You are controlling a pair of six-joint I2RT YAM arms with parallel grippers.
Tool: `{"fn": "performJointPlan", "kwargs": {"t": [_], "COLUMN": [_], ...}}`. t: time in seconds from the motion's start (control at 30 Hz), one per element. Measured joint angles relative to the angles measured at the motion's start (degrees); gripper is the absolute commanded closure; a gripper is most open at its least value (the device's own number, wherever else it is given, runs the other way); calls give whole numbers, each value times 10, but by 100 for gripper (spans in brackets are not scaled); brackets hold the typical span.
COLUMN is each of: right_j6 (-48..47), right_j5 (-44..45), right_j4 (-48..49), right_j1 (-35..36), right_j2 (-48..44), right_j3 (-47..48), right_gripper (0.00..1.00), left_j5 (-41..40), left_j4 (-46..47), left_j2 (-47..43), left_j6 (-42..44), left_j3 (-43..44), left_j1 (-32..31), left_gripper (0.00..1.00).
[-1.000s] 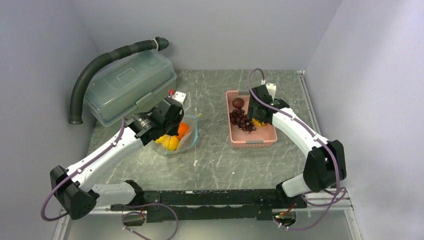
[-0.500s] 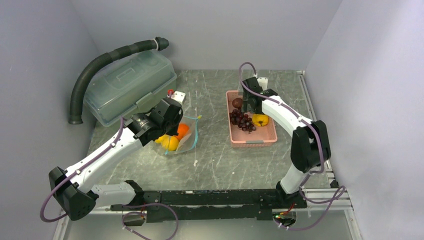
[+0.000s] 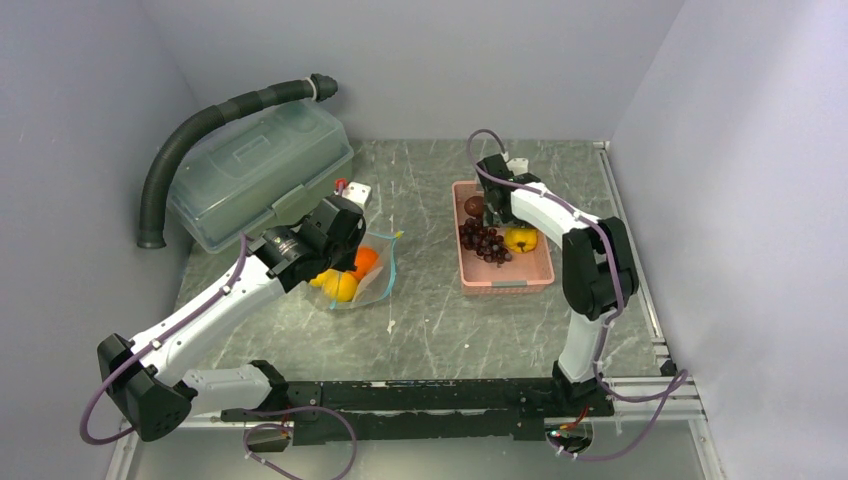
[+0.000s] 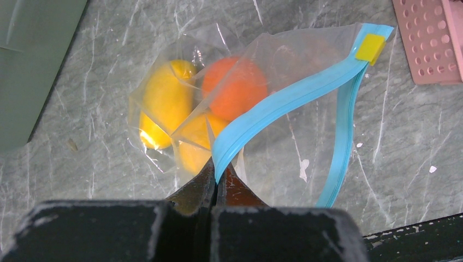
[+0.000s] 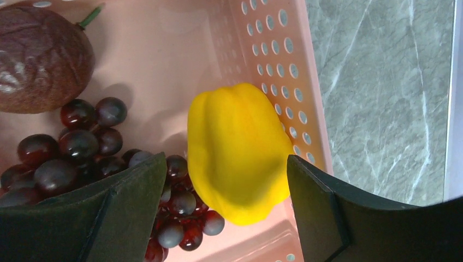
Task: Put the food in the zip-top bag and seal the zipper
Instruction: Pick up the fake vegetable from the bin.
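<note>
Over on the left, the left gripper (image 4: 218, 177) has its jaws pressed together on the near end of the thin teal-blue zipper strip (image 4: 284, 103) of the clear floppy plastic zip-top bag (image 4: 306, 71), which lies on the grey-green marbled table (image 3: 430, 300). The bag's mouth gapes: one run of the strip climbs away from the jaws to a small yellow slider tab (image 4: 370, 48), and the other run drops back from the tab toward the table. Inside the bag sit a yellow oval toy fruit (image 4: 164, 103), a round orange one (image 4: 236, 87) touching it, and a yellow-orange one (image 4: 194, 142) just below them. To the right, well apart from the bag, stands the pink plastic slotted basket (image 3: 530, 272). The right gripper (image 5: 225, 164) hangs over it with its jaws spread wide, one on each side of a ribbed yellow toy fruit (image 5: 237, 153) that lies against the basket's perforated wall; neither jaw is pinching it. Beside that fruit lies the dark purple grape bunch (image 5: 82, 147), and near the bunch rests a wrinkled brown-red ball with a green stem (image 5: 43, 60). At the back left stands a large translucent grey-green lidded box (image 3: 260, 170), with a black ribbed hose (image 3: 200, 125) curving over it.
</note>
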Motion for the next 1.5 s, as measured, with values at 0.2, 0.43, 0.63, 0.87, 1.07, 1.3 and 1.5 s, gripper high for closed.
{"fn": "performJointPlan", "kwargs": {"t": [0.2,0.43,0.63,0.87,1.07,1.3,1.5], "right_j6": [-3,-3,-3,-3,-3,-3,-3], "right_j5": [6,6,7,8,4,-51,-154], "right_j4": [-1,-1,-1,-4,-14,-14,5], "right_j1": [-6,-10,-10,-10,-10,-6,18], "right_j2": [28,48,53,47,0,-101,-188], "right_j3": [2,2,2,2,2,1,-14], "right_gripper": [15,17,31,44,50,51,52], "left_j5": [0,0,0,0,0,0,0], "left_j4": [0,0,0,0,0,0,0], "left_j2": [0,0,0,0,0,0,0], "left_j6": [0,0,0,0,0,0,0], "left_j3": [0,0,0,0,0,0,0], "left_j1": [0,0,0,0,0,0,0], "left_gripper": [100,100,100,100,100,100,100]}}
